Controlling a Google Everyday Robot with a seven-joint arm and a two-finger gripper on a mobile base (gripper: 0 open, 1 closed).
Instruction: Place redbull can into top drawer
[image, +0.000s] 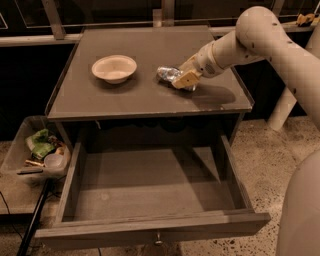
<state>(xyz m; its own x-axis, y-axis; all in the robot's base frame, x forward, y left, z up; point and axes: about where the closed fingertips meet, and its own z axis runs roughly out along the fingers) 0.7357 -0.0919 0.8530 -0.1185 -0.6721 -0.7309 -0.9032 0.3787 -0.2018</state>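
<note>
The redbull can (168, 74) lies on its side on the grey table top (125, 100), to the right of the white bowl. My gripper (182, 78) comes in from the right and sits over the can's right end, its tan fingers (184, 80) covering that end. The top drawer (150, 190) is pulled fully open below the table top, with nothing inside; its front panel with a small knob (158, 242) faces the camera.
A white round bowl (114, 68) stands on the table top left of the can. A clear plastic bin of rubbish (35, 152) sits on the floor at the left of the drawer. My pale arm (280, 55) spans the right side.
</note>
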